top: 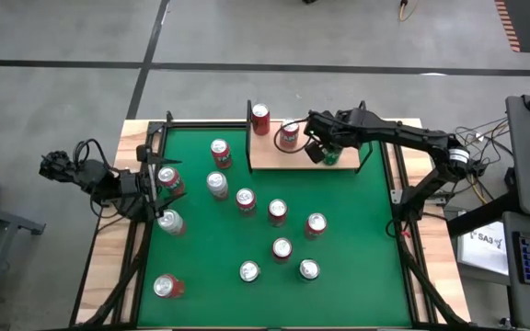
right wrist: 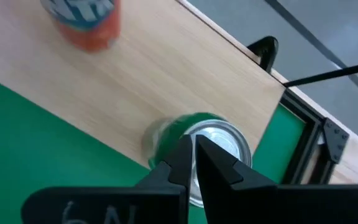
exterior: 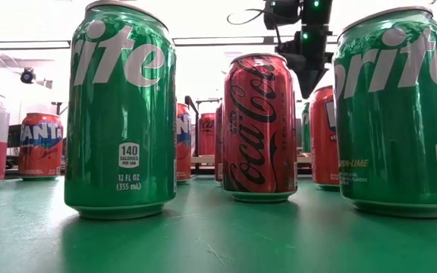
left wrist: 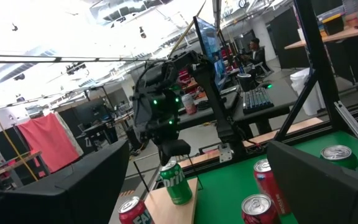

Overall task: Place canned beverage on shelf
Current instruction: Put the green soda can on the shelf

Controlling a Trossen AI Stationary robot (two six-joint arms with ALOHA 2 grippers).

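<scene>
From above, the right arm hides most of the green can [top: 331, 156], so only a sliver of green shows under the right gripper [top: 318, 150]. In the low view the shelf [exterior: 203, 160] is barely visible between the big near cans, and the cans on it are hard to tell apart. The right wrist view cuts off the can's lower body.

The green can [right wrist: 210, 146] stands upright on the shelf [right wrist: 166, 74], close to its near edge where the wood meets the green tabletop [right wrist: 36, 143]. The right gripper [right wrist: 194, 155] sits directly above the can's silver lid, its two dark fingers pressed together with nothing between them. The left wrist view shows the gripper's tip just over the can top, whether touching or not cannot be told.

The can [left wrist: 176, 182] is green with white lettering and a silver top. Two more cans stand on the same shelf [top: 274, 152], further left: a red one [top: 260, 118] at the far left corner and another red can [top: 289, 136] near the middle.

The left gripper [top: 159, 184] waits at the table's left edge, fingers spread, beside a can there [top: 169, 180]
</scene>
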